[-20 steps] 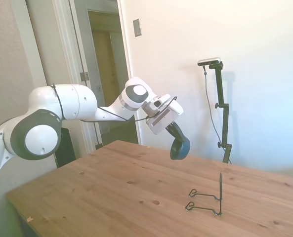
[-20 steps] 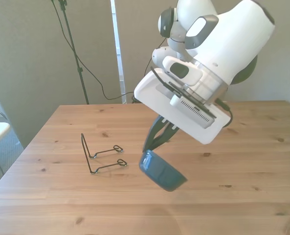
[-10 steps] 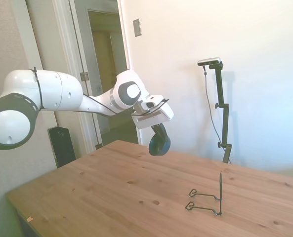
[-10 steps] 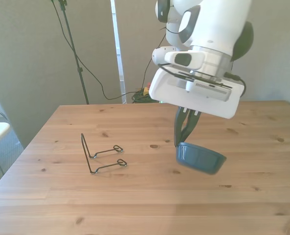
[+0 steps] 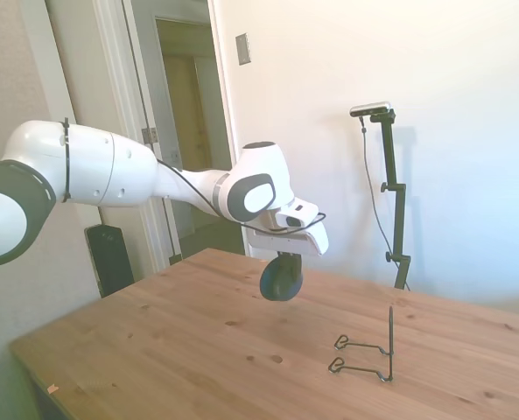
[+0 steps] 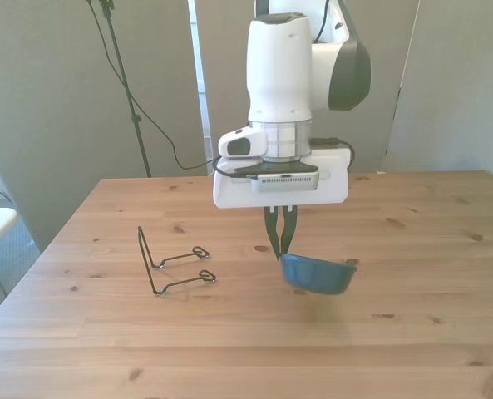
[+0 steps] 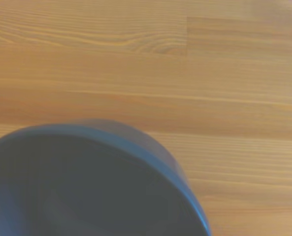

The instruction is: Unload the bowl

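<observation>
The dark blue bowl [image 6: 317, 274] hangs tipped a little above the wooden table [image 6: 412, 332], near its middle. My gripper [image 6: 281, 246] points straight down and is shut on the bowl's rim at the side toward the front view's left. From the side, the bowl [image 5: 280, 279] hangs just under the hand, clear of the tabletop. In the wrist view the bowl [image 7: 86, 187] fills the near part of the picture, blurred, with bare wood beyond it.
A thin black wire rack [image 6: 170, 266] stands on the table at the front view's left, well apart from the bowl. In the side view the rack [image 5: 368, 354] is to the right of the hand. A doorway [image 5: 189, 131] is behind the arm.
The arm has swung the bowl toward the table's middle and lowered it. The hand turned from tilted to pointing straight down, and the bowl is still tipped.
</observation>
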Motion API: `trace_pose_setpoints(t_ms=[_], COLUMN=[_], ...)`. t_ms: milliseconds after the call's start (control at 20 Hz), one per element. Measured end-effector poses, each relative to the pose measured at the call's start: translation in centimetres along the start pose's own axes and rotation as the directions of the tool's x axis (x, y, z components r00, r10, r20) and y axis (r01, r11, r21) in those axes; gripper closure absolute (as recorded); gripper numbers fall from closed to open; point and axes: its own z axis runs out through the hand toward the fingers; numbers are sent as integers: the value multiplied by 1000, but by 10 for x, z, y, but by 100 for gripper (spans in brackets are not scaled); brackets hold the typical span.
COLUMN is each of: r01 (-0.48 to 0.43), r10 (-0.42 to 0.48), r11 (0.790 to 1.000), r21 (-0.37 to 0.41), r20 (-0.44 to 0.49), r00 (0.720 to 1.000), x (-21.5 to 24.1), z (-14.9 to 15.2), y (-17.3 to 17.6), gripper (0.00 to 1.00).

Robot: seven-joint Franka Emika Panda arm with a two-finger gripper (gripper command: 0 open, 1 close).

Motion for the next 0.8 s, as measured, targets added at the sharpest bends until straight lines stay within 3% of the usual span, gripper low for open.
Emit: trace_pose_setpoints(t_ms=[250, 750, 800], r01=[9, -24, -28], r10=[-12, 23, 27], r11=[999, 1000, 1000], r21=[47, 6, 3], r20=[73, 152, 152], r00=[997, 988, 988], x=[16, 57, 61], z=[14, 63, 65], y=[5, 16, 18], gripper=[100, 100, 0])
